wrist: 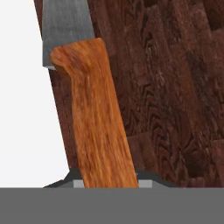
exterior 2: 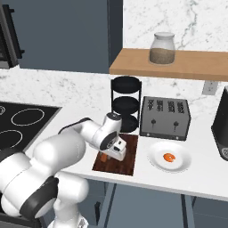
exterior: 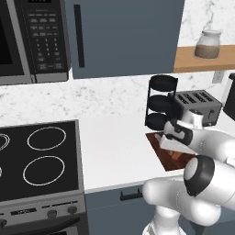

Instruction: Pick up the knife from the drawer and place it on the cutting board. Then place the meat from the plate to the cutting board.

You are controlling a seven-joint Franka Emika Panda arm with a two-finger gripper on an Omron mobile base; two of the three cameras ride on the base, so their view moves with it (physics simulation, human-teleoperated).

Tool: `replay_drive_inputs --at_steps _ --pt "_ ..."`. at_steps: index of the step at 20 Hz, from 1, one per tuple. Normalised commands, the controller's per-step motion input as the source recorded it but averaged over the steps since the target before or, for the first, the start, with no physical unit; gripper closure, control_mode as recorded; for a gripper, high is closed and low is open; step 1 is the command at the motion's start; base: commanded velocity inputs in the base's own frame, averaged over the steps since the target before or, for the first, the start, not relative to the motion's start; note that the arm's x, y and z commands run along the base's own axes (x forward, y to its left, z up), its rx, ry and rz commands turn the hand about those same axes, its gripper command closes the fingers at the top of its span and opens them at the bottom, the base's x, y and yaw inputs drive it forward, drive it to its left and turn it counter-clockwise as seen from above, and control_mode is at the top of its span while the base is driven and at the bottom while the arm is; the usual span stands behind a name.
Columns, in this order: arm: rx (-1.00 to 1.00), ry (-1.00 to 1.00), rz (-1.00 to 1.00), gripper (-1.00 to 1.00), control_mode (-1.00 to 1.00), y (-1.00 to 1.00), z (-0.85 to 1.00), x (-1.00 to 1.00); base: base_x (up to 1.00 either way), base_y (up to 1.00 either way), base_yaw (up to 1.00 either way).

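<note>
Knife over the board's left edge, not yet released

The hand (exterior 2: pixel 116 150) gripped the knife (wrist: pixel 94 118) by its handle at lower centre; released here, it might tip off the cutting board (exterior 2: pixel 121 162) onto the tabletop (exterior 2: pixel 67 116).

From behind, left and right, we look down at the same counter (exterior: pixel 114 151) and toaster (exterior 2: pixel 165 118). Our hand camera sits very near the cutting board (wrist: pixel 175 87).

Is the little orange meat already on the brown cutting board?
No, the meat sits on the white plate beside the cutting board, in front of the toaster.
</note>
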Motion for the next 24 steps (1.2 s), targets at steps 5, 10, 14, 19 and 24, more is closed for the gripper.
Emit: replay_drive_inputs --at_steps 5,10,14,19,24 --pt "-0.17 0.00 -0.02 -1.00 -1.00 0.00 -0.20 0.23 0.00 0.00 0.00" --pt "-0.11 -0.03 -0.02 -1.00 -1.00 0.00 -0.26 0.06 0.00 0.00 0.00" --pt "-0.05 -0.08 -0.01 -1.00 -1.00 -0.01 -0.10 0.00 0.00 0.00 0.00" --pt "0.04 -0.06 0.00 -1.00 -1.00 -0.13 0.62 -0.13 0.00 0.00 0.00" --pt "0.28 0.08 0.03 -1.00 -1.00 -0.19 1.00 -0.03 0.00 0.00 0.00"
